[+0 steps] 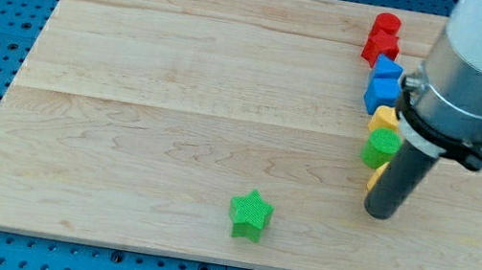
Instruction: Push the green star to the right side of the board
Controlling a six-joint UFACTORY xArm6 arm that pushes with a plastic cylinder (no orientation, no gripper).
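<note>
Green star [251,215] lower-left of my tip [380,214], apart.

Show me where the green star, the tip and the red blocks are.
green star [251,215]: camera view, top face.
my tip [381,213]: camera view, rod's lower end, right of the star.
red blocks [382,39]: camera view, upper block's front.

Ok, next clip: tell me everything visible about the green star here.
The green star is a small chunky block, bright green, with a ribbed or striped surface texture and blunt points. It lies flat on the wooden board, near the view's bottom edge, a little right of centre. Nothing touches it: it sits alone, apart from the column of coloured blocks at the view's right. My tip stands well to its right and slightly higher in the view, not in contact.
</note>
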